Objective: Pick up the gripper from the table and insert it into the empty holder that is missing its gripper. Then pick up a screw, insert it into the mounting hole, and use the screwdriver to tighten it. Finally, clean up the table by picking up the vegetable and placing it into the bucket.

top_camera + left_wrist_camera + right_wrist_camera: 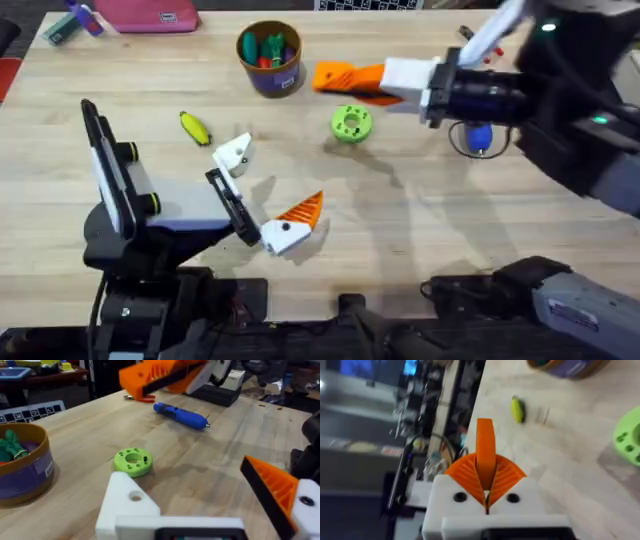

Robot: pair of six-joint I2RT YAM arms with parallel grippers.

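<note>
Pale plank desk: right pincer clamps the gripper, pointing leftward; holder on open left pincer lies down-left.

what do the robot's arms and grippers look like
Both arms are black. The right gripper has white angular blocks carrying orange ribbed wedge fingers. The left gripper has two white blocks, but one alone bears an orange wedge. A green light glows on the right arm.

Left claw low and spread wide, one finger bare white; right claw raised, fingers pressed together.
</note>
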